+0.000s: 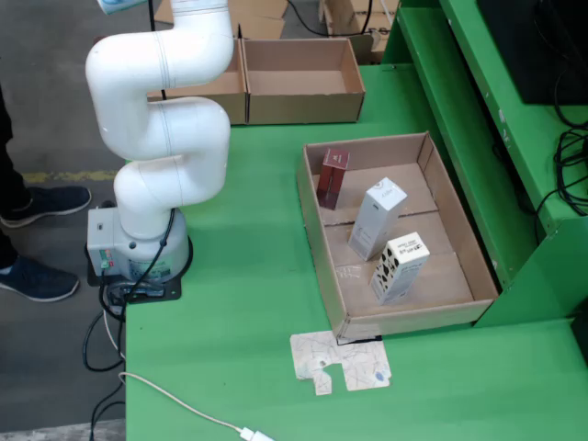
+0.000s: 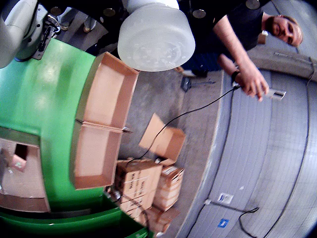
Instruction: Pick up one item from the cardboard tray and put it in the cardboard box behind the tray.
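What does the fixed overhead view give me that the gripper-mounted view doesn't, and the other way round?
Only the overhead view shows the whole tray with its three cartons: a dark red one, a white one and a patterned white one, plus the arm's base and a torn cardboard scrap. Only the gripper-mounted view shows a person holding a device, stacked boxes on the floor and a translucent cup close to the lens. Both show the green table and the two empty open boxes at its edge.
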Robot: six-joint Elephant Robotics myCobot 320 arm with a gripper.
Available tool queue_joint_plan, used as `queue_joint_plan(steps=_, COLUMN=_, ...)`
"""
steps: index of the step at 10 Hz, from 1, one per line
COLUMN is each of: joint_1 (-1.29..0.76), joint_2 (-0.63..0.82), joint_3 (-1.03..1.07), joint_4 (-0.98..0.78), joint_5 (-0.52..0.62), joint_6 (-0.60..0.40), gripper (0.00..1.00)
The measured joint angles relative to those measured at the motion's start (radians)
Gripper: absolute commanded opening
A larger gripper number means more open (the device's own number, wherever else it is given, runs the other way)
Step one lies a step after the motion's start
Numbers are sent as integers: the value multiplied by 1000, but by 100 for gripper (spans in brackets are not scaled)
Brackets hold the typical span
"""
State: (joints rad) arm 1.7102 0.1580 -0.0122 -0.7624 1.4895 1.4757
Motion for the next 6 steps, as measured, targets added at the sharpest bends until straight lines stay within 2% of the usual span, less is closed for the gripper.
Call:
queue_joint_plan(steps=3, joint_1=-17, joint_2=0, joint_3=0, joint_4=40, joint_5=103, joint_6=-51, gripper=0)
queue_joint_plan(steps=6, joint_1=-58, joint_2=-3, joint_3=0, joint_4=60, joint_5=60, joint_6=-114, gripper=0)
